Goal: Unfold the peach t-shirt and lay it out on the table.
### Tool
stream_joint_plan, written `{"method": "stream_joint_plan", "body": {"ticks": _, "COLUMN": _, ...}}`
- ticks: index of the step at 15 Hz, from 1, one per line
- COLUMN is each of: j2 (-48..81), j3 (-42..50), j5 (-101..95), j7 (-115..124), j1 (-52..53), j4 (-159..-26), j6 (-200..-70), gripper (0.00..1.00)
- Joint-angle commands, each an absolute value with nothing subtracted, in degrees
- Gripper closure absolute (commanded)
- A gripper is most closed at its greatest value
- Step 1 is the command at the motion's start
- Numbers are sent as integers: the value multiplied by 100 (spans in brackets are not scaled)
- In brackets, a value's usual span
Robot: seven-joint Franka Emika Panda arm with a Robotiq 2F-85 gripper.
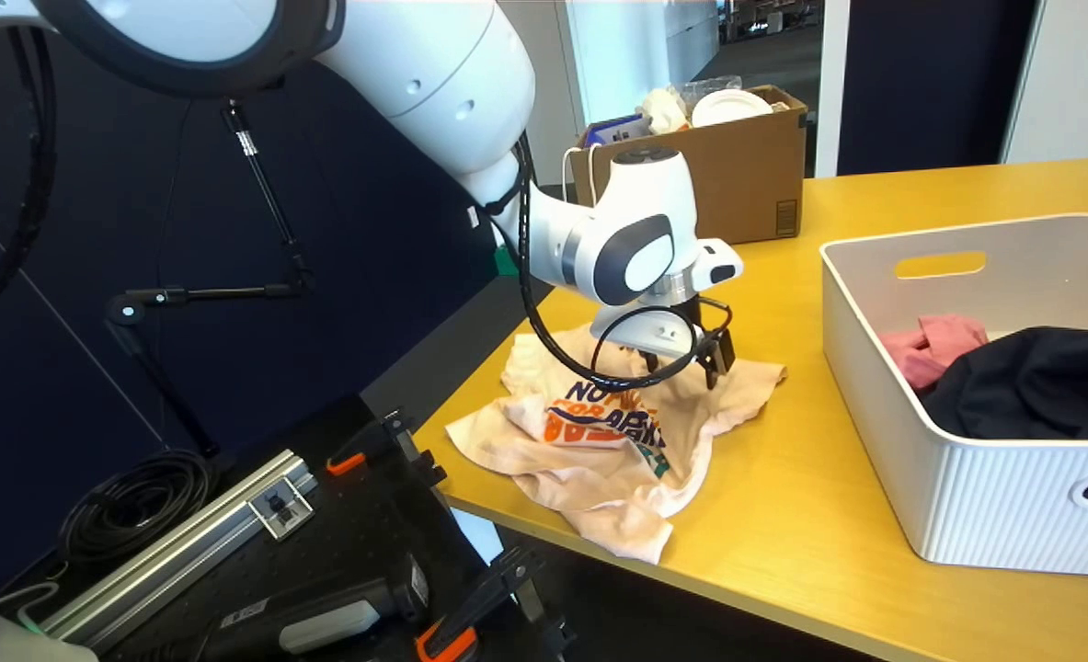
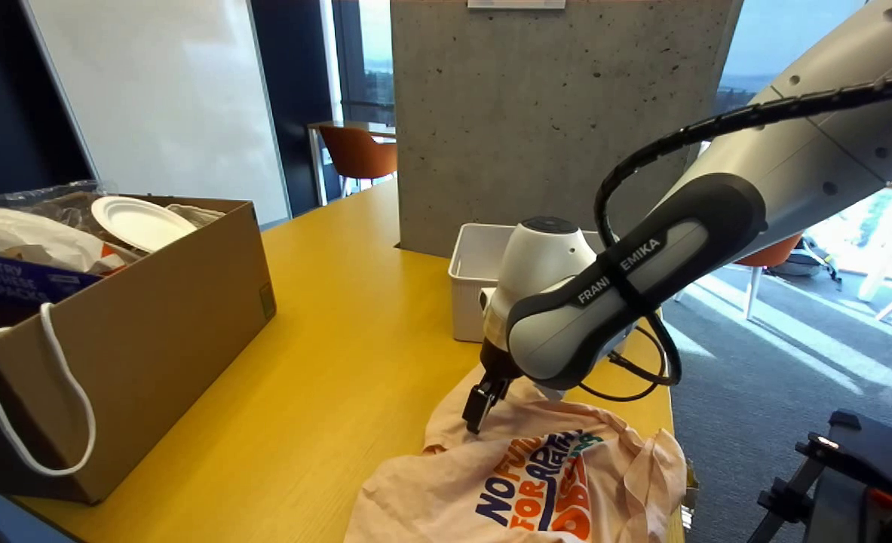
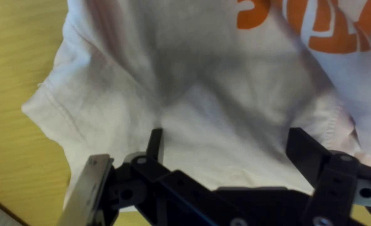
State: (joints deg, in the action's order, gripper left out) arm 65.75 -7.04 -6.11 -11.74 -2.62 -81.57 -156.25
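The peach t-shirt [image 1: 617, 515] lies rumpled, partly spread, near the edge of the yellow table [image 1: 783, 542], its orange and dark print facing up. In an exterior view, folds run across the peach t-shirt [image 2: 415, 498], and the frame cuts off its near part. My gripper [image 3: 225, 131] points down over the fabric with its jaws wide apart. Between the fingers [image 3: 306, 153] the t-shirt [image 3: 198, 150] lies flat below, not pinched. Whether the fingertips [image 2: 476, 424] touch the cloth, I cannot tell. The arm and cable hide part of the shirt's far side.
A white bin [image 1: 1013, 515] with a pink-red garment [image 1: 939, 348] and a black garment [image 1: 1040, 386] stands on the table beside the shirt. Behind the arm is a filled cardboard box [image 1: 737, 184]. Black clamps [image 1: 396, 450] sit near the table's edge.
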Motion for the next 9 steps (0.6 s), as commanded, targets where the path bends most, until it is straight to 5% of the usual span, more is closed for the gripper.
{"method": "stream_joint_plan", "body": {"ticks": 1, "j2": 6867, "j3": -795, "j5": -471, "j7": -1353, "j1": -326, "j4": -7760, "j6": -15382, "gripper": 0}}
{"method": "stream_joint_plan", "body": {"ticks": 9, "j2": 7150, "j3": -720, "j5": -313, "j7": -1365, "j1": -436, "j4": -7153, "j6": -14830, "gripper": 0}}
